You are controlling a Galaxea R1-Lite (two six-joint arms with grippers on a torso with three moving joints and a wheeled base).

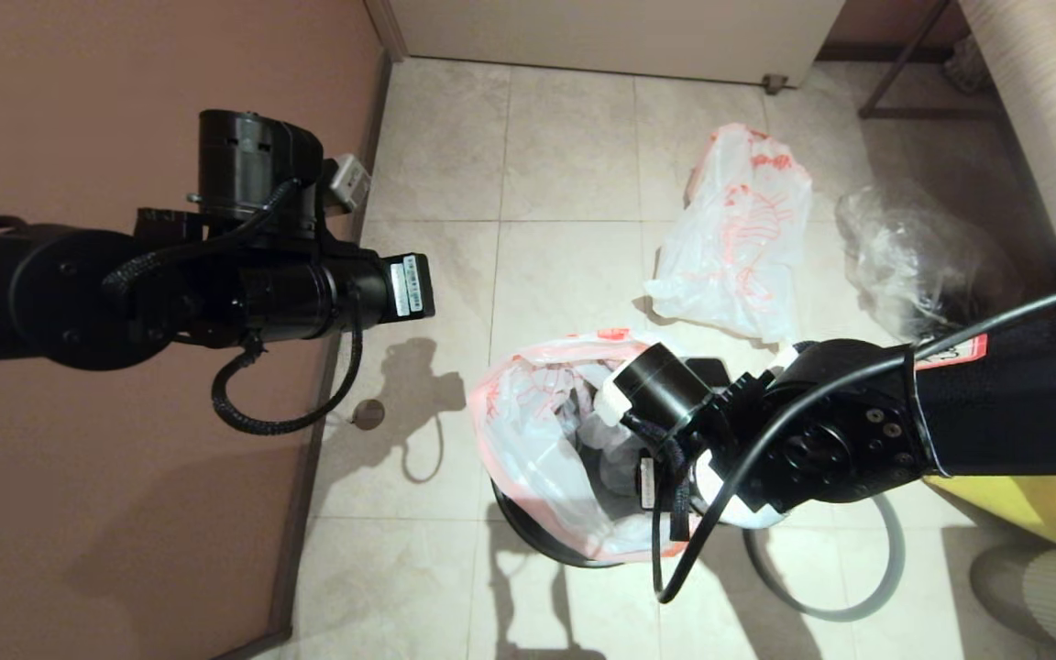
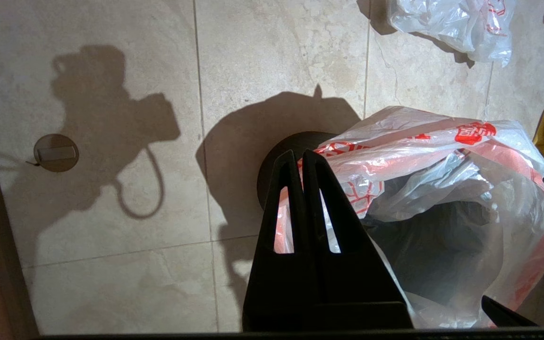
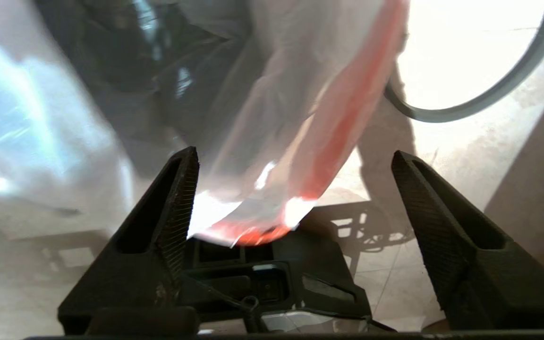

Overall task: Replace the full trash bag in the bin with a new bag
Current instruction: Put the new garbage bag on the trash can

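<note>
The full trash bag (image 1: pixel 739 247) lay on the floor (image 1: pixel 565 156), already out of the bin (image 1: pixel 528 541) and a little beyond it, near a clear bag (image 1: pixel 904 257) with dark contents. The first half of the job therefore looked done.

The new bag (image 1: pixel 528 431) sat in the bin with its mouth open. Its pink-red band ran around the opening and its sides were puffed up above the black rim rather than folded down over it. The grey ring (image 1: pixel 844 614) that belongs on top lay flat on the floor just beside the bin, on the robot's right. By my reading, what was left was to spread the bag's edge over the rim and press the ring back on.

The right gripper (image 3: pixel 293 152) hung over the near side of the bin with its fingers spread wide. A fold of the new bag's banded edge drooped between them, towards the palm, but nothing was clamped. The left gripper (image 2: pixel 300 153) was closed with nothing in it, held up well to the left of the bin and near the wall, and it looked idle.

By count there were one bin, one ring, and three thin plastic bags: the full one, the new one and the clear one. A yellow bag (image 1: pixel 1032 509) showed at the right edge.
</note>
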